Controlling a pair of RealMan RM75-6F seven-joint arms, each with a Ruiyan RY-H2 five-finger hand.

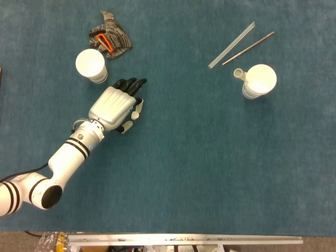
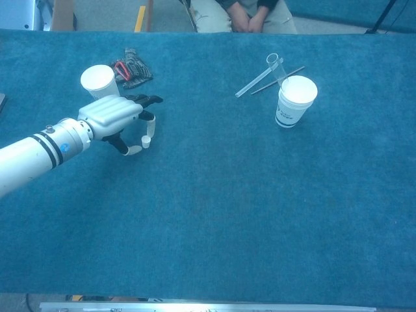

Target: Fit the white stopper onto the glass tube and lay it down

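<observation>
Left hand (image 1: pixel 112 107) (image 2: pixel 115 116) open, fingers curled around small white stopper (image 2: pixel 147 141) on blue cloth table (image 1: pixel 189 157), not gripping.

The left hand (image 2: pixel 116 117) is seen at the left, fingers spread over the white stopper (image 2: pixel 146 142), near a paper cup (image 2: pixel 99 80).

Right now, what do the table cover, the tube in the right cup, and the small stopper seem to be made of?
Table cover: teal fabric, probably felt or short carpet; matte, fuzzy texture.
Tube: clear and see-through, likely glass, though plastic looks alike.
Stopper: white, opaque, matte; probably rubber or plastic, too small to tell.
</observation>
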